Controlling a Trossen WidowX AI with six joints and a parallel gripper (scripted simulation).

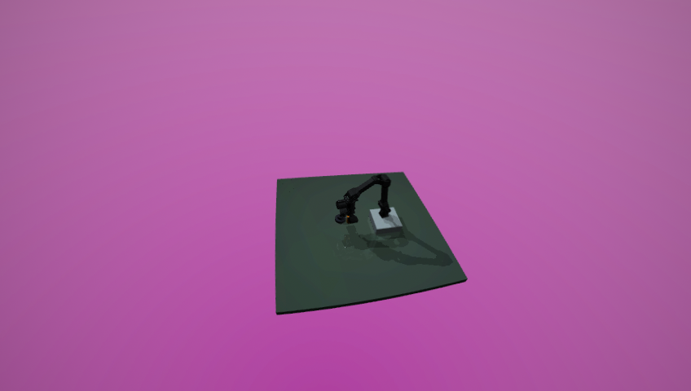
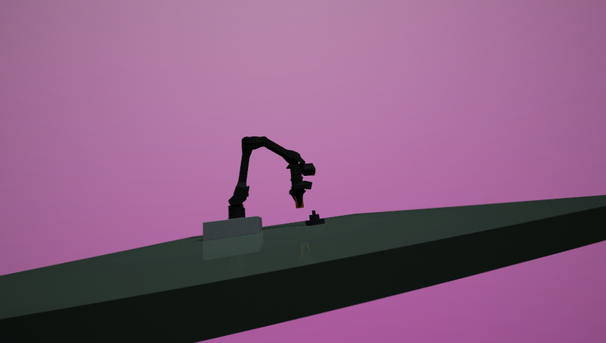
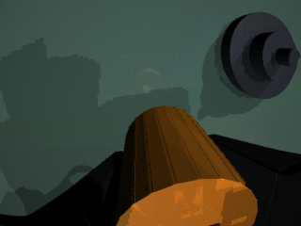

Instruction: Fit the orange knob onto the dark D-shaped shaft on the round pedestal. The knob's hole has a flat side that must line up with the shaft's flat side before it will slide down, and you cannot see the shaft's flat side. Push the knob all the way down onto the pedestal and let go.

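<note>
Claw (image 2: pixel 299 204) is clenched on the orange knob (image 3: pixel 182 183) and holds it in the air above the dark green counter (image 1: pixel 314 271). In the wrist view the knob fills the lower middle of the frame, ribbed along its tapered body, with its wider flanged end facing the camera. The hole in that end and its flat side cannot be made out, as the bottom of the frame cuts off part of the end. Dark claw parts flank the knob on both sides.

The round pedestal (image 3: pixel 260 56) sits on the counter at the upper right of the wrist view, apart from the knob, with the dark shaft (image 3: pixel 288 56) standing out of its stepped centre. The flat side of the shaft cannot be made out.

From the exterior view the knob (image 2: pixel 299 204) hangs just beside and above the pedestal (image 2: pixel 314 220), not over it. The arm arches from its grey base block (image 2: pixel 231 227) and bends down at the wrist.
</note>
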